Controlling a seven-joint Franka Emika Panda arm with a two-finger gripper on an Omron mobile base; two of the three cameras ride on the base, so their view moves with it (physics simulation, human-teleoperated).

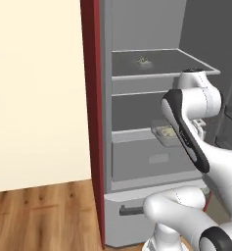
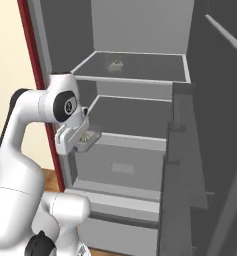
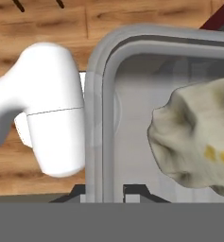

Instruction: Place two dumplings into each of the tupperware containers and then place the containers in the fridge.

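Open fridge (image 1: 137, 98), grey shelves. Claw (image 3: 104, 191) clamped on the rim of a tupperware container (image 3: 104, 118), dumpling (image 3: 198, 137) inside just ahead of it. Risk: thin rim grip may slip and tip the container off the shelf edge.

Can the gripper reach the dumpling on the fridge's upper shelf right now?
Probably not: the gripper is shut on the tupperware container rim. The dumpling lies in a container on the upper shelf above.

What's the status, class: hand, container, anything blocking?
Hand shut on container rim, at the fridge lower shelf. Dumpling inside container. Another container on the upper shelf. Nothing blocking.
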